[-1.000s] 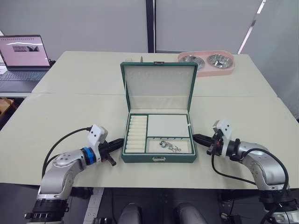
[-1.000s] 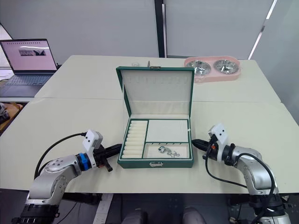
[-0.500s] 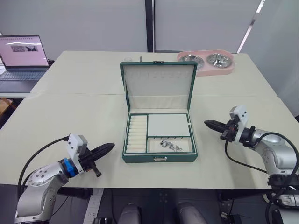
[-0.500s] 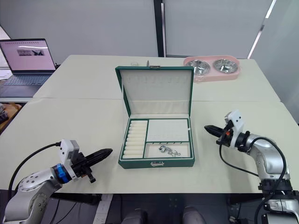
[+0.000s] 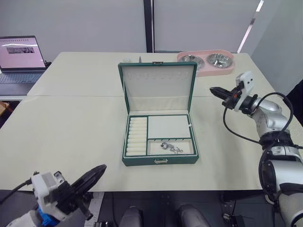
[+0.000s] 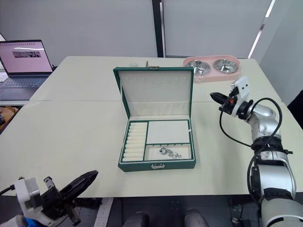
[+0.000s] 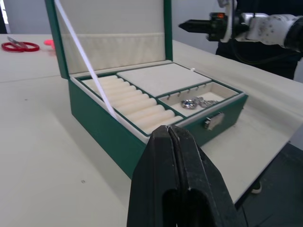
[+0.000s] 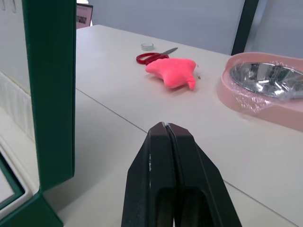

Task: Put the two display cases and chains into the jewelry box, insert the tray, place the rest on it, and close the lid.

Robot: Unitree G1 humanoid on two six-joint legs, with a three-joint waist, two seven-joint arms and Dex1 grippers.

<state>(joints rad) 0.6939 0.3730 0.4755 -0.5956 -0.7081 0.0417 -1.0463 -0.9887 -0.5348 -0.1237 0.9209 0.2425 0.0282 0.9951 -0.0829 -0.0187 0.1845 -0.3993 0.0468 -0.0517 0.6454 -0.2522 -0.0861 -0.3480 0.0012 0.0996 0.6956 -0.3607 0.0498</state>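
Jewelry box (image 5: 160,142) sits open at the middle of the pale table (image 5: 71,127), its tray (image 5: 161,135) already seated inside and a silver chain (image 5: 171,148) lying in the tray's front compartment. Nearest the camera, the left gripper (image 5: 92,174) hangs off the table's front edge, fingers pressed together and holding nothing. Beyond the box's right side, the right gripper (image 5: 214,90) hovers clenched and empty, level with the upright lid (image 5: 157,87). Closing that lid looks to be the step left; it would go best with a push from behind the top edge, lowered evenly so the front clasp (image 5: 161,161) meets squarely. At the far edge stands a pink pet bowl (image 5: 207,63), and off the table's left side a laptop (image 5: 20,58).
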